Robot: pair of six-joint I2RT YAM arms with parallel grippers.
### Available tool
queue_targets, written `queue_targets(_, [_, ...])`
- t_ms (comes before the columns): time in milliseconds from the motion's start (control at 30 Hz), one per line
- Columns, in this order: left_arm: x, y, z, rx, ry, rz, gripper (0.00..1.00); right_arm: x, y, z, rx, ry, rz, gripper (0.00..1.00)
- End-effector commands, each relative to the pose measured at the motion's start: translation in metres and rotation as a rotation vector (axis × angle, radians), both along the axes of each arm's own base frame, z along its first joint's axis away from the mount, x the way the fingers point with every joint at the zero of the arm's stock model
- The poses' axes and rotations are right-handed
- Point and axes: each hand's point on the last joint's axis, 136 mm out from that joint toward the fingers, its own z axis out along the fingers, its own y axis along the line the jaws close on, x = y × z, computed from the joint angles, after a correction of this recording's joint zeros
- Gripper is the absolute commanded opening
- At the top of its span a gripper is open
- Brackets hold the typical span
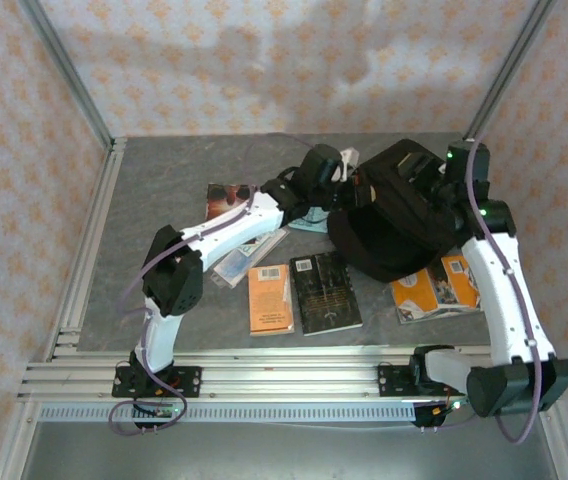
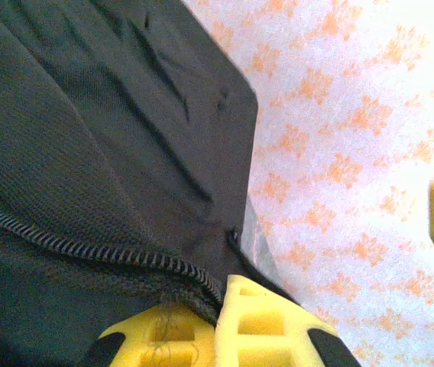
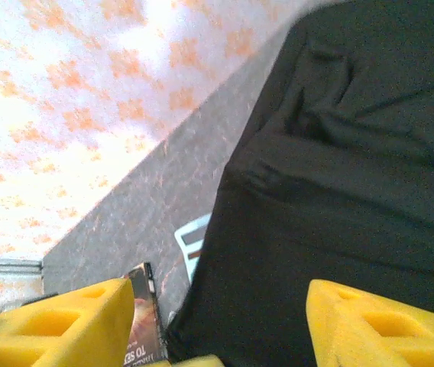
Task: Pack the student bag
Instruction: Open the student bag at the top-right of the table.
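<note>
Beside scattered books (image 1: 324, 290), student bag (image 1: 396, 232), interior dark.

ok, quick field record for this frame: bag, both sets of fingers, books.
bag: student bag, black, slumped on the table, right of centre
left fingers: shut, pinching bag fabric beside the zipper
right fingers: apart, bag fabric in the gap, not clamped
books: orange book and black book side by side near the front edge, outside the bag
bag interior: cannot tell
</note>
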Motion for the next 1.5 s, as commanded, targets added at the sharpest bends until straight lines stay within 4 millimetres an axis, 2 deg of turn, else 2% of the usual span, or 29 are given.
queue_targets(0, [0.005, 0.011, 0.036, -0.020, -0.037, -0.030, 0.00, -0.012, -0.007, -0.001, -0.131, 0.003, 0.036, 0.58])
queue_targets(133, [0.011, 0.009, 0.037, -0.010, -0.002, -0.068, 0.00, -0.018, 0.023, -0.001, -0.265, -0.104, 0.296, 0.56])
queue_targets(200, [0.014, 0.010, 0.035, -0.008, 0.020, -0.077, 0.00, -0.024, 0.030, -0.011, -0.381, -0.130, 0.394, 0.55])
queue_targets(333, [0.020, 0.012, 0.035, -0.022, 0.042, -0.088, 0.00, -0.038, 0.061, -0.034, -0.564, -0.133, 0.664, 0.58])
queue_targets(567, [0.023, 0.013, 0.026, -0.026, 0.083, -0.109, 0.00, -0.024, 0.066, -0.049, -0.656, -0.058, 0.773, 0.68])
queue_targets(600, [0.023, 0.014, 0.026, -0.026, 0.085, -0.108, 0.00, -0.017, 0.066, -0.058, -0.661, -0.016, 0.784, 0.68])
queue_targets(700, [0.024, 0.016, 0.024, -0.024, 0.090, -0.106, 0.00, -0.008, 0.063, -0.067, -0.681, 0.044, 0.800, 0.60])
queue_targets(833, [0.027, 0.019, 0.020, -0.022, 0.096, -0.092, 0.00, -0.007, 0.068, -0.082, -0.670, 0.079, 0.852, 0.45])
queue_targets(933, [0.027, 0.020, 0.018, -0.021, 0.098, -0.090, 0.00, -0.007, 0.070, -0.092, -0.650, 0.099, 0.860, 0.42])
queue_targets(1000, [0.027, 0.020, 0.020, -0.023, 0.095, -0.090, 0.00, -0.006, 0.069, -0.097, -0.649, 0.108, 0.856, 0.29])
queue_targets(1067, [0.027, 0.021, 0.022, -0.024, 0.092, -0.091, 0.00, -0.001, 0.067, -0.092, -0.635, 0.091, 0.826, 0.08])
queue_targets(1100, [0.027, 0.022, 0.023, -0.022, 0.089, -0.091, 0.00, 0.002, 0.065, -0.089, -0.622, 0.081, 0.803, 0.00])
queue_targets(1133, [0.027, 0.024, 0.025, -0.015, 0.085, -0.085, 0.03, 0.007, 0.059, -0.084, -0.616, 0.071, 0.763, 0.00])
queue_targets(1233, [0.029, 0.040, 0.038, 0.023, 0.053, -0.043, 0.33, 0.027, 0.026, -0.065, -0.621, 0.066, 0.574, 0.00])
queue_targets(1300, [0.028, 0.053, 0.053, 0.046, 0.010, -0.012, 0.45, 0.039, 0.005, -0.047, -0.586, 0.043, 0.443, 0.00])
queue_targets(1367, [0.026, 0.068, 0.068, 0.077, -0.033, 0.026, 0.52, 0.048, -0.008, -0.025, -0.537, -0.019, 0.344, 0.00])
queue_targets(1467, [0.024, 0.088, 0.081, 0.113, -0.063, 0.078, 0.56, 0.057, -0.015, 0.004, -0.501, -0.119, 0.265, 0.00])
